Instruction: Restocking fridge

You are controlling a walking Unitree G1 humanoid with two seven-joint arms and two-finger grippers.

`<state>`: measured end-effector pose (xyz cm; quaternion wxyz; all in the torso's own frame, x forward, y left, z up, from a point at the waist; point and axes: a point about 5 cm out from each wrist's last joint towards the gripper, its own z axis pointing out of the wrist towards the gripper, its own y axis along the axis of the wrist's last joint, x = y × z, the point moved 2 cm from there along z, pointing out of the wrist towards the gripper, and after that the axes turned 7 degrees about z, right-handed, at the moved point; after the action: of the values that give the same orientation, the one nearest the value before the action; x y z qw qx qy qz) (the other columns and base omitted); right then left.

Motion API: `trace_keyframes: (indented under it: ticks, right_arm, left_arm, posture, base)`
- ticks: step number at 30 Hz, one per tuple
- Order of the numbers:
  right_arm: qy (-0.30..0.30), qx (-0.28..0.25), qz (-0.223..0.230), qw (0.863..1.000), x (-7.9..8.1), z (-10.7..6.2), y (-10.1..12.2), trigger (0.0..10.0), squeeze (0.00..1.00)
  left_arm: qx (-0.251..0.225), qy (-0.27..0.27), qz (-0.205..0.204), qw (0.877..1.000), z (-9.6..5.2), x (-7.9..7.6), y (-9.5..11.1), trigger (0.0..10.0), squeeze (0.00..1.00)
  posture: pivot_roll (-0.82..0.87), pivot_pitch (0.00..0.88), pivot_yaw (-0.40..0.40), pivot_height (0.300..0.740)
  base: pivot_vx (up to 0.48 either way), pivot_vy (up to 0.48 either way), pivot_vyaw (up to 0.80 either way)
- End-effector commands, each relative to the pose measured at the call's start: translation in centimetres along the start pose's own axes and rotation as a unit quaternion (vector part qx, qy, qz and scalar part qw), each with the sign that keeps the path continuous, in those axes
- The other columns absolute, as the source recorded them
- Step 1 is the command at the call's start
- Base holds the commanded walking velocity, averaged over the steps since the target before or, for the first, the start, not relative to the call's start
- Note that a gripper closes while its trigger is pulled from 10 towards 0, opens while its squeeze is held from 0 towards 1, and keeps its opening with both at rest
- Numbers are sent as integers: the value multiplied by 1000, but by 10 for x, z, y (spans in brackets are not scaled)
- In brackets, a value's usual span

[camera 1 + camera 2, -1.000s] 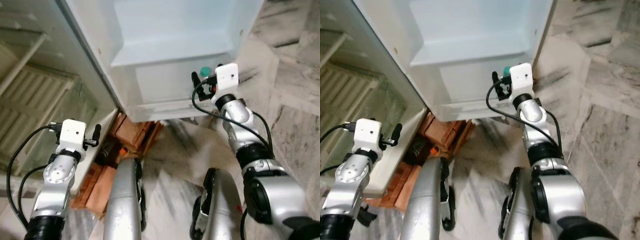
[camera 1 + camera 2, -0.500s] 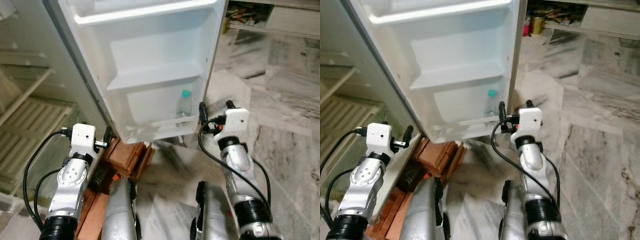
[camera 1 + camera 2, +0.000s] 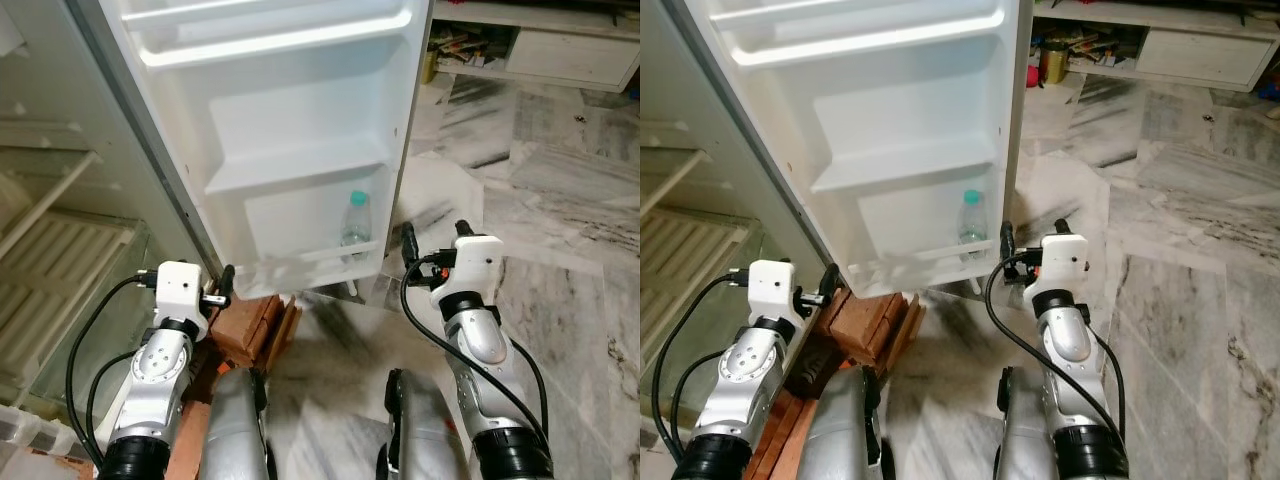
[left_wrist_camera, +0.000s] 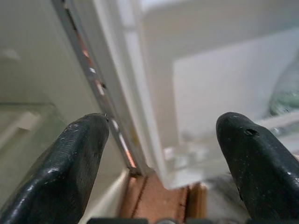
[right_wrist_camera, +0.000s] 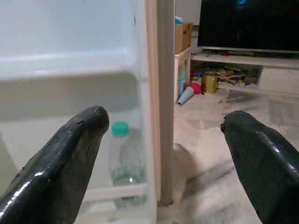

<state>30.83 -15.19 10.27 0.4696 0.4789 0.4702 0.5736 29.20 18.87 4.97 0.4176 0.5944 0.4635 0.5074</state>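
While the white fridge door point(image 3: 290, 130) stands open before us, we see at the far left the fridge's interior with a pale wire shelf point(image 3: 50, 270) and a glass panel below it. Our left hand point(image 3: 226, 280) hangs low beside the hinge edge of the door, its two black fingers point(image 4: 70, 163) spread apart with nothing between them; past them the left wrist view shows the door's lower corner and the reddish-brown bricks point(image 3: 250, 320) under the fridge. Moving right, the door's moulded white shelves sit one above another, and in the lowest door shelf point(image 3: 300, 262), at its outer end near the free edge of the door, a clear plastic bottle with a teal cap point(image 3: 355, 222) stands upright behind the retaining rail. Our right hand point(image 3: 433, 234) is held just beside that free edge, near the bottle but not touching it, fingers point(image 5: 65, 158) wide apart and empty. Beyond it lies grey-veined marble floor point(image 3: 560, 200), and a low white TV cabinet point(image 3: 560, 45) with clutter on its open shelf.
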Motion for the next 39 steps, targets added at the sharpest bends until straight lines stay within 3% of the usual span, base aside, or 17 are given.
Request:
trace_keyframes:
  ticks: [1, 7, 14, 20, 27, 39]
  right_arm:
    - [27, -10, -8, 1000, 10, 9, 7, 10000, 0]
    - [25, -18, -19, 999, 3, 19, 17, 10000, 0]
    - [8, -5, -20, 1000, -4, 12, 11, 10000, 0]
    - [1, 7, -17, 1000, -2, 5, 3, 10000, 0]
    - [5, 5, -17, 1000, 0, 11, 6, 10000, 0]
    - [0, 20, -19, 1000, -1, 6, -2, 10000, 0]
  left_arm:
    - [-6, 12, 3, 1000, 3, 5, 3, 10000, 0]
    - [-21, 3, 8, 1000, 12, 0, 11, 10000, 0]
    - [-22, 4, 5, 1000, 15, -1, 12, 10000, 0]
    - [-24, 3, 9, 1000, 16, -1, 12, 10000, 0]
    - [-23, -1, 18, 1000, 18, -5, 13, 10000, 0]
    - [-23, 8, 33, 999, 16, -4, 12, 10000, 0]
  posture:
    - [-7, 0, 59, 665]
    - [-18, 0, 55, 700]
    - [-26, 0, 58, 740]
    - [-28, 0, 62, 740]
    - [-28, 0, 61, 740]
    - [-27, 0, 60, 740]
  base:
    - [0, 0, 0]
    - [0, 0, 0]
    - [0, 0, 0]
    - [0, 0, 0]
    - [0, 0, 0]
    - [0, -461, 0]
